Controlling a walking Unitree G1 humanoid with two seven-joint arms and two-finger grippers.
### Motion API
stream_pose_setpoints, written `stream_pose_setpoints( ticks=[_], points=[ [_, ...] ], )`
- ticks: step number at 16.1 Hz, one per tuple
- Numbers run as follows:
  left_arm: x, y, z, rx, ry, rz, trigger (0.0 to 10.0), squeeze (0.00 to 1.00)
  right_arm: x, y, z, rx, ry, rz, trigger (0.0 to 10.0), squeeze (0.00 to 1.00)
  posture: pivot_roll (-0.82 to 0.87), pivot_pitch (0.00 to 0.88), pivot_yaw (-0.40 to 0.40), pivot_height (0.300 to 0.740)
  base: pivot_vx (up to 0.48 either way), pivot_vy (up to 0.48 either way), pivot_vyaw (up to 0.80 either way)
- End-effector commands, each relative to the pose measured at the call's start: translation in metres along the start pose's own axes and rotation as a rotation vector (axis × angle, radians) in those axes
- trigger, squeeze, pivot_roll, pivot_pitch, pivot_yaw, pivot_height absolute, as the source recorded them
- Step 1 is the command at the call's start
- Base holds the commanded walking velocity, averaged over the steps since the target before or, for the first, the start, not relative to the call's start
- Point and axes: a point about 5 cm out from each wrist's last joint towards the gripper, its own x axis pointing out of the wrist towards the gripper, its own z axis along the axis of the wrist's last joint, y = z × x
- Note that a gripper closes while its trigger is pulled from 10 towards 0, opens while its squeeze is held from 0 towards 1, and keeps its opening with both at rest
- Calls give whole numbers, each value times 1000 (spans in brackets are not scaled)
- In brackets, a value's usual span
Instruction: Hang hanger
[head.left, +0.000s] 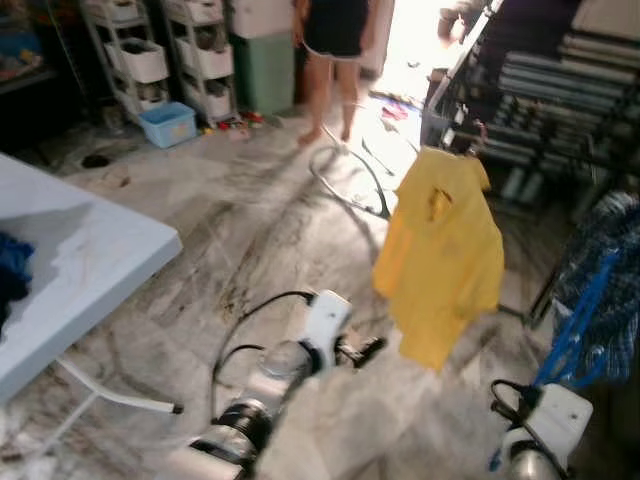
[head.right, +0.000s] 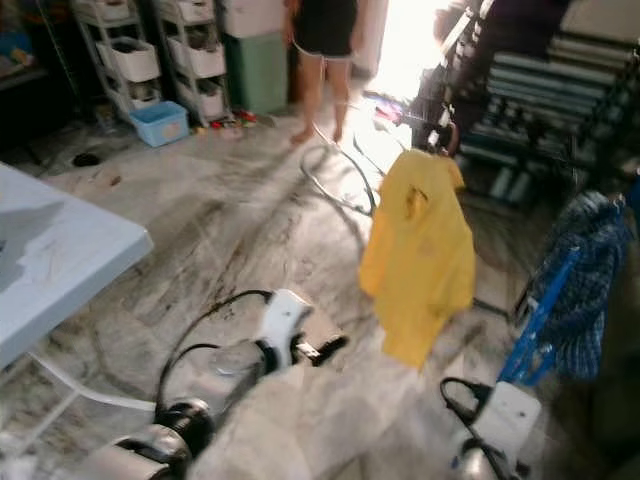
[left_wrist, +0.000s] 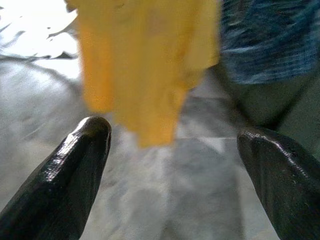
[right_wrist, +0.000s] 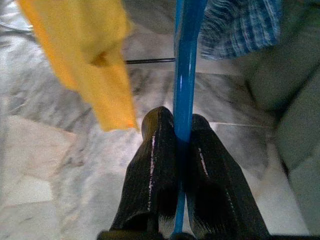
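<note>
Hanger (right_wrist: 185, 65): blue, held between the two fingers of the right gripper (right_wrist: 182, 125). Its long axis runs straight out from the fingertips, away from the wrist, up toward the checked cloth (right_wrist: 240, 22).
Hanger in the eye views: a blue bar (head.left: 575, 320) rises slanted from the right arm, at the right of the scene, with its top end in the blue checked cloth.
Right gripper: fingers pressed together on the hanger, one on each side of the bar.
Left gripper (left_wrist: 172, 145): fingers wide apart, nothing between them; it points at the lower edge of the shirt (left_wrist: 145, 60).
Shirt: yellow, it hangs from the rack (head.left: 540, 90), to the left of the hanger.
Left arm (head.left: 300, 360): reaches forward over the marble floor (head.left: 250, 230), near the shirt's hem.
Wrist views: they show the grip on the bar and the gap of the left fingers.
Eye views: they show the room around: a light blue table (head.left: 90, 260) at the left, white shelves (head.left: 170, 50) with a small blue tub (head.left: 168, 124) at the far side, and a person's bare legs (head.left: 328, 95) standing on the floor.
</note>
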Motion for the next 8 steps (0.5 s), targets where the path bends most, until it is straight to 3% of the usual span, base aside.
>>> stream_pose_setpoints(
  ticks=[1, 8],
  points=[
    [-1, 1, -2, -5, 7, 9, 10000, 0, -2, 2, -3, -25, 15, 29, 10000, 0, 44, 0, -66, 740, 458, 0, -556],
    [-3, 0, -6, -10, 14, 14, 10000, 0, -3, 2, -7, -49, 49, 62, 10000, 0, 47, 0, -76, 740, 447, 0, 0]
  ],
)
